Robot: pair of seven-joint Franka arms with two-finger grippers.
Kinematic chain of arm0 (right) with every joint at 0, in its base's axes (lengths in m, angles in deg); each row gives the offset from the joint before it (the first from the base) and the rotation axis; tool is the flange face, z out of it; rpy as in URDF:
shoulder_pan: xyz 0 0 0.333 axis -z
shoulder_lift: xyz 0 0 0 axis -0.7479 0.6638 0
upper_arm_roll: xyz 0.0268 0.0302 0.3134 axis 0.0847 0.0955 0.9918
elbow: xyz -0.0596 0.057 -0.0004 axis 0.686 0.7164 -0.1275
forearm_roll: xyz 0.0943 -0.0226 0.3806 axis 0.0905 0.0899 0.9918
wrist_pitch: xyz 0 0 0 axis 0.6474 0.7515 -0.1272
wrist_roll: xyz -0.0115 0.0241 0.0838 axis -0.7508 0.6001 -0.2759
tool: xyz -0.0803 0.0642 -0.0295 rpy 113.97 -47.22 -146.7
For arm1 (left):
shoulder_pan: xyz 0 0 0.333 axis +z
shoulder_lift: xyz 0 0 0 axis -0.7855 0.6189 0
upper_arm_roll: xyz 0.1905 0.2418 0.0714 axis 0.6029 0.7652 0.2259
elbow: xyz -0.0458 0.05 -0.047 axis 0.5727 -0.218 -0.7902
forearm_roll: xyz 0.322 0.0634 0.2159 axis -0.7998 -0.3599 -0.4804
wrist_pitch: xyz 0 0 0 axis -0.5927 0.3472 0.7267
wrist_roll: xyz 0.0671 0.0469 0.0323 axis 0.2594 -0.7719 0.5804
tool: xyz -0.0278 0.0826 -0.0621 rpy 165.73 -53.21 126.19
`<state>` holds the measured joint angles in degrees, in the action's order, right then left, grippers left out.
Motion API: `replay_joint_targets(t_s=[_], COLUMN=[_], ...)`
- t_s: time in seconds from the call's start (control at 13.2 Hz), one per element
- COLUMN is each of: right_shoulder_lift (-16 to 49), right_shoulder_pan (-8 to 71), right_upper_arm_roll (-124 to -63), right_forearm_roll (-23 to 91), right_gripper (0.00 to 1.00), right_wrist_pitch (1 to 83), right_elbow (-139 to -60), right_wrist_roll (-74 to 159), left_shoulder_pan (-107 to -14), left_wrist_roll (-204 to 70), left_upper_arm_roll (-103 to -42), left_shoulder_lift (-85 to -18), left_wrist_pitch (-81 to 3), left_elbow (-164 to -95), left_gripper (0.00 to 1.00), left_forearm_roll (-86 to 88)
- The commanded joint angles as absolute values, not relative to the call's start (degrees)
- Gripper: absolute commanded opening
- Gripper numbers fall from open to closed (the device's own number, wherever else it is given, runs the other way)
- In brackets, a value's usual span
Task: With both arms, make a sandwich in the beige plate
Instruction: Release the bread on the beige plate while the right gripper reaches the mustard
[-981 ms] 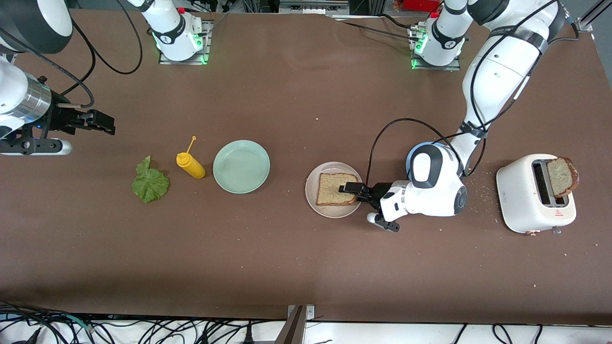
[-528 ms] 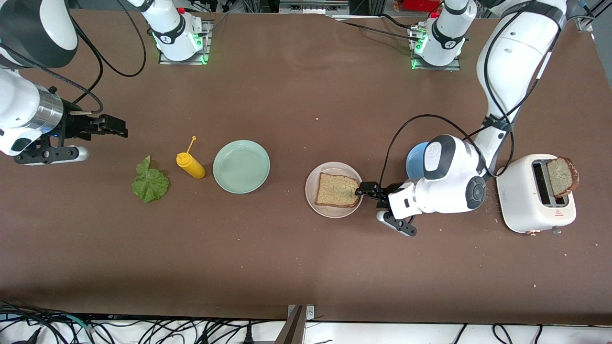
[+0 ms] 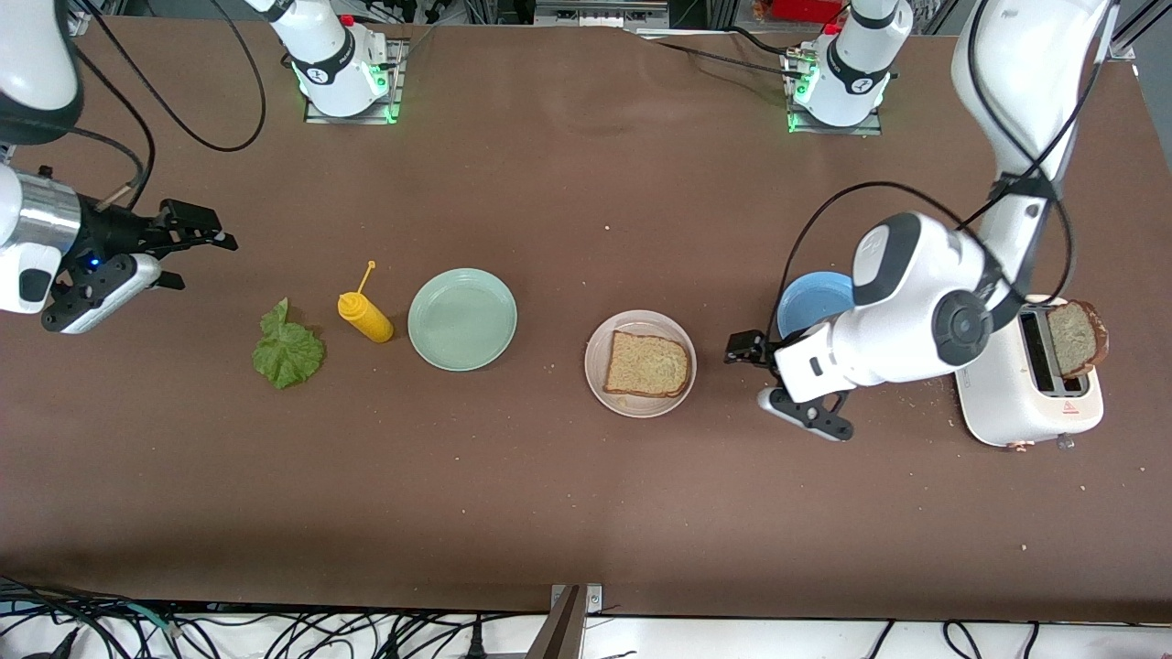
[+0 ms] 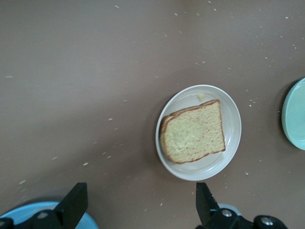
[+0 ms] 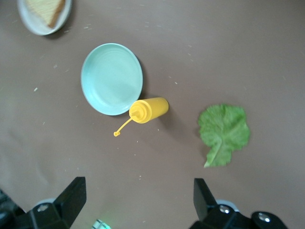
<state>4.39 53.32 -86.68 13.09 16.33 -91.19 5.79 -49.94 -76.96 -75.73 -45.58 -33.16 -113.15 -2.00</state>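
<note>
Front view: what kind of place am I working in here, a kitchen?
Likely a robotics lab bench staged as a kitchen: arm bases bolted to a brown table, loose cables along its edge, and a toaster and plates as props.

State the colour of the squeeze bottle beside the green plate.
The squeeze bottle is yellow; the right wrist view shows it best.

left gripper (image 3: 746, 349) drawn back off bread slice (image 3: 646, 365), right gripper (image 3: 206, 232) seemingly shifted
</note>
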Motion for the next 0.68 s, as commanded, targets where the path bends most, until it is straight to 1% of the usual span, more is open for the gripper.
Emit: replay_joint_targets(t_s=[0.0,0.15,0.38,0.45,0.6], right_shoulder_lift=[8.29,12.68,18.4,19.64,22.54], right_shoulder_pan=[57.62,59.74,61.41,61.77,62.56], right_upper_arm_roll=[-86.44,-86.35,-86.44,-86.44,-86.35], right_forearm_roll=[19.57,23.62,28.99,30.66,34.52], right_gripper=[1.0,1.0,1.0,1.0,1.0], right_wrist_pitch=[15.66,15.66,13.91,13.9,13.47], right_elbow=[-90.64,-90.64,-90.64,-90.72,-91.07], right_wrist_roll=[-11.35,-24.18,-39.94,-43.72,-51.72], left_shoulder_pan=[-49.57,-49.57,-49.3,-48.87,-47.11], left_wrist_roll=[-75.29,-75.2,-70.3,-70.11,-70.98], left_upper_arm_roll=[-72.85,-71.53,-70.57,-70.12,-69.94], left_shoulder_lift=[-51.62,-54.35,-56.29,-57.34,-58.75], left_wrist_pitch=[-27.17,-21.03,-11.97,-10.38,-9.84], left_elbow=[-114.19,-110.87,-106.2,-105.5,-105.31], left_gripper=[1.0,1.0,1.0,1.0,1.0], left_forearm_roll=[-4.9,-10.07,-11.58,-11.5,-11.67])
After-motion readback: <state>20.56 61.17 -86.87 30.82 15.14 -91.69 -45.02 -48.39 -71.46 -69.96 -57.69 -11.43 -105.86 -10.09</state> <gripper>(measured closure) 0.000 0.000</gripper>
